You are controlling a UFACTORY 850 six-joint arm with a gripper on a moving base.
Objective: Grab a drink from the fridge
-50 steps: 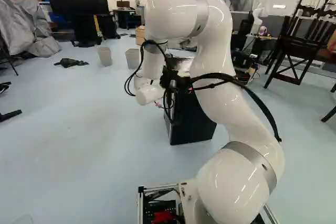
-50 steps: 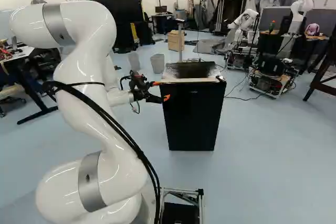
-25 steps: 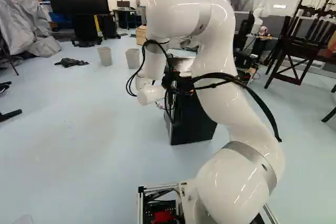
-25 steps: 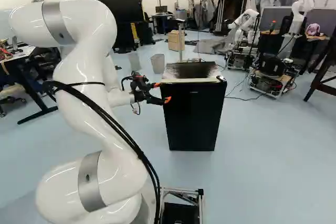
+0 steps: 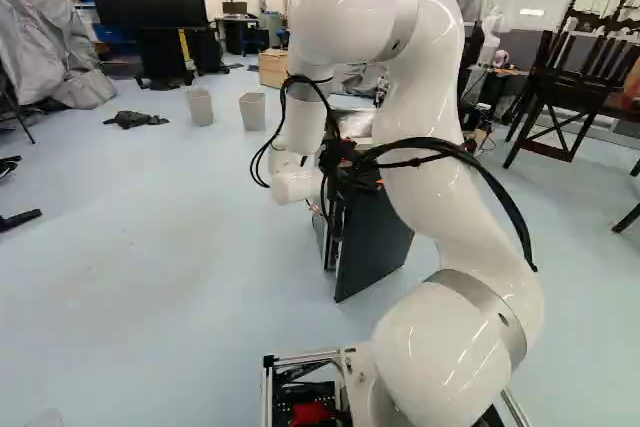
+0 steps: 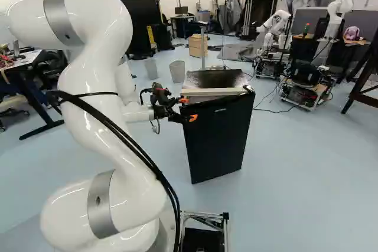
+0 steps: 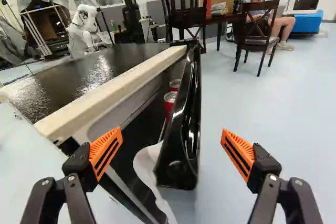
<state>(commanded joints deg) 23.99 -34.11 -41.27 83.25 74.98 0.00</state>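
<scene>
end effector (image 6: 188, 110): was spread pretty wide
fridge door (image 6: 218, 140): hung ajar, roughly 12 o'clock
red cans (image 7: 170, 99): two sat just inside

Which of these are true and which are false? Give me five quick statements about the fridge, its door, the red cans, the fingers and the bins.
1. The door of the fridge is partly open. True.
2. The fingers are clamped on the door. False: they stand wide apart, with the door's edge between them, ungripped.
3. Two red cans show in the gap behind the door. True.
4. A red can stands on top of the fridge. False: the cans that show are below its top, behind the door.
5. The bins stand on the floor. True.
</scene>
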